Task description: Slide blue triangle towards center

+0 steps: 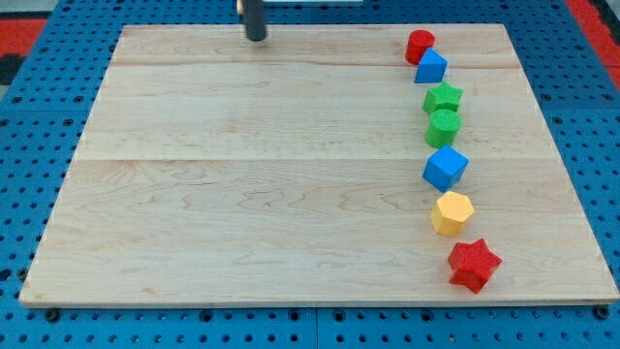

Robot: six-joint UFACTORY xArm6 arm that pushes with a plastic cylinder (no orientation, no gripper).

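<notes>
Nearest the view's bottom, on the right side of the pale wooden table (242, 194), sits a red star block (474, 264) with a matte, slightly ribbed plastic look. Just above it, apart by a small gap, is a yellow hexagon block (451, 212) with flat faceted sides. Next up the column comes a blue block (446, 168), chunky and angular like a cube turned on its corner. Above that a green cylinder block (444, 127) shows fine ridges on its round top, and it touches a green star block (444, 97) right behind it. Further on lies a second blue block (431, 66), wedge-like with a slanted face, which I take for the blue triangle; it is far to the view's right, near the top edge, well away from the middle of the table. Touching its upper left corner is a red round block (419, 45), the farthest of the column.

The table is made of light planks with faint grain and visible seams running left to right. Around it is a blue pegboard (29, 145) dotted with holes, with red patches at the top corners.

At the view's top, left of centre, my tip (256, 39) rests on the table, a dark rod serving as the tool, with nothing to open or close and touching no block. It stands well apart from the whole column, with bare wood between.

No writing or labels can be read.
</notes>
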